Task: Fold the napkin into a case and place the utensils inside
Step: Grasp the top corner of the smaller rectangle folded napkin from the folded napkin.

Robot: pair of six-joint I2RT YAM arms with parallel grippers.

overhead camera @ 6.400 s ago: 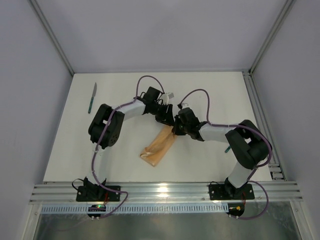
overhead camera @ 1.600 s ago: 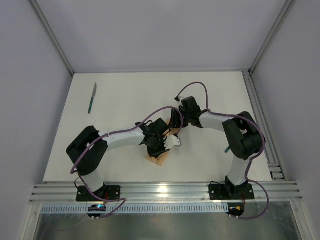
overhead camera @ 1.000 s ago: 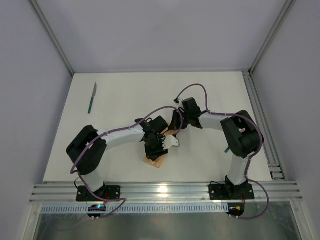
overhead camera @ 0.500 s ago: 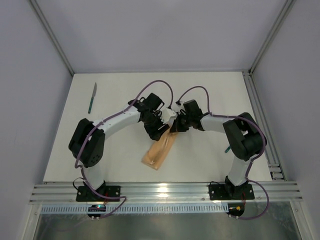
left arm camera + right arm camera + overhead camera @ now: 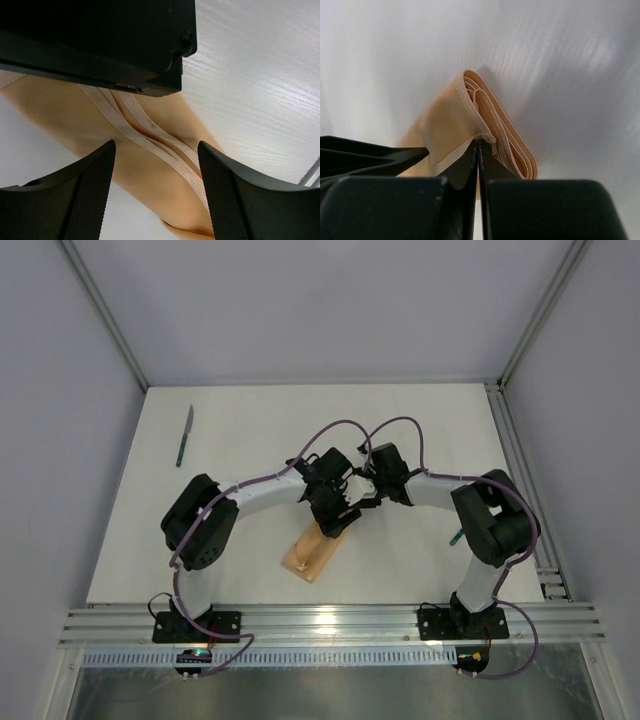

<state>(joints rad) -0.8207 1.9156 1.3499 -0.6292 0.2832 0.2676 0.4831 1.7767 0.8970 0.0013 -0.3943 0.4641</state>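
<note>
Peach-orange case [image 5: 312, 555]: a narrow folded oblong of cloth lying aslant on the table, its near end towards the left and its far end under the two grippers.
Folds: in the left wrist view the case [image 5: 150, 170] shows layered hems running along its length; in the right wrist view the case [image 5: 447, 130] shows its stacked, rolled end.
Left gripper [image 5: 338, 520]: over the far end of the case; seen from its own camera, the left gripper [image 5: 155, 200] has its fingers [image 5: 80, 200] spread wide, the cloth below between them.
Right gripper [image 5: 362, 502]: just beyond the left one; in its own view the right gripper [image 5: 479, 150] has its fingers [image 5: 467, 167] pressed together, pinching one hemmed layer at the case's end.
Knife [image 5: 185, 435]: teal handle, silver blade, far left, well apart from the case.
White table [image 5: 250, 420]: bare around the knife.
</note>
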